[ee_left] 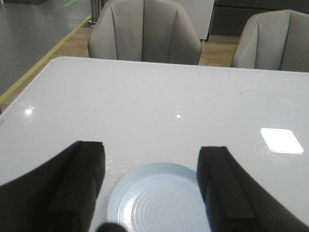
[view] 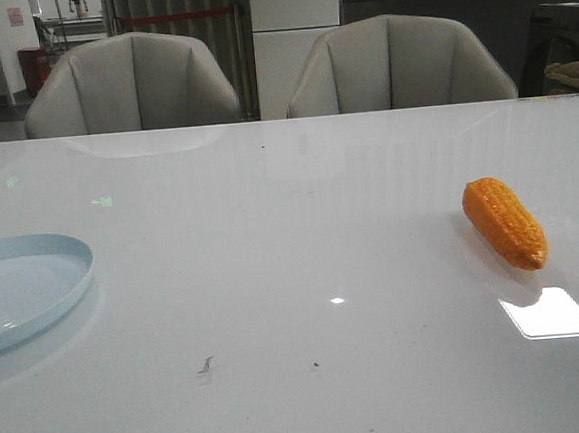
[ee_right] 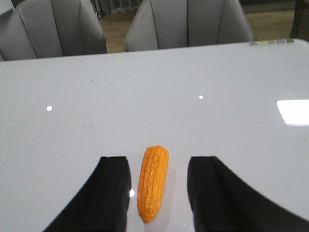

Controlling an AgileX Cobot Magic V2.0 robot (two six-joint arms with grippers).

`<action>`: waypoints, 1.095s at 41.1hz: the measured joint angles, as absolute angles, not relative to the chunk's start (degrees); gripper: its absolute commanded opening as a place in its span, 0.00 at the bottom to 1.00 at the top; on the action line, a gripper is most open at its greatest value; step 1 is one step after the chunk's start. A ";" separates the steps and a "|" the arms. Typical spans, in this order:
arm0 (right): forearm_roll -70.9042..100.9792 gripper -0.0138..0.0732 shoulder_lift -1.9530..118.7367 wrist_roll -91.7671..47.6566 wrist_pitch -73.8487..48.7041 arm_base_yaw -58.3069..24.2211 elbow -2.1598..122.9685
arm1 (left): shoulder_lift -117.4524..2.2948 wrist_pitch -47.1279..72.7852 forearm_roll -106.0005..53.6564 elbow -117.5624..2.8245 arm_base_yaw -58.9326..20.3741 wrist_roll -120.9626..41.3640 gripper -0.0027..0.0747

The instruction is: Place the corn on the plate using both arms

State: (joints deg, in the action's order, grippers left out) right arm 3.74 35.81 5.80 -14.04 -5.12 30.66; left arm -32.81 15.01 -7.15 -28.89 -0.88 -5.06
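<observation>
Bare white table [view: 282,378] fills the near part of the front view, with only a few specks on it and neither arm showing there. Off to the right lies the corn [view: 505,224], flat on its side, tapered end toward the near edge; the plate [view: 34,287] sits well apart at the far left, partly cut off by the frame. From the right wrist view, the right gripper [ee_right: 158,193] has its jaws wide apart with the corn [ee_right: 153,181] lined up between them, untouched by either finger. The left gripper [ee_left: 150,193] is likewise spread open above the plate [ee_left: 159,200], holding nothing. The pick looks like the step in hand, and I'd say a straight descent and a squeeze across the cob's thick middle would suit, since the bumpy, rounded plastic could roll or squirt out if pinched near the taper. Between corn and plate the tabletop is open, so a carry leftward meets nothing, though the corn lies fairly near the right edge.
</observation>
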 measured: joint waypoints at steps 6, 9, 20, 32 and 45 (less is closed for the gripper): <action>3.74 0.63 38.12 5.80 -21.35 -5.12 33.98 | -36.06 20.58 -7.15 -32.41 -0.88 -5.06 0.66; 3.74 0.63 39.31 5.80 -24.00 -5.12 35.75 | -38.99 24.26 -7.15 -34.34 -0.88 -5.06 0.66; 3.74 0.63 41.72 5.90 -28.35 -5.12 37.11 | -58.43 34.49 -7.31 -40.86 2.90 -5.06 0.66; 3.74 0.63 41.92 5.90 -30.65 -5.12 37.20 | -82.17 39.56 -9.53 -53.29 10.41 -4.97 0.66; 3.74 0.63 41.92 5.90 -30.67 -5.12 37.20 | -101.15 46.55 -10.16 -70.11 10.83 -6.13 0.66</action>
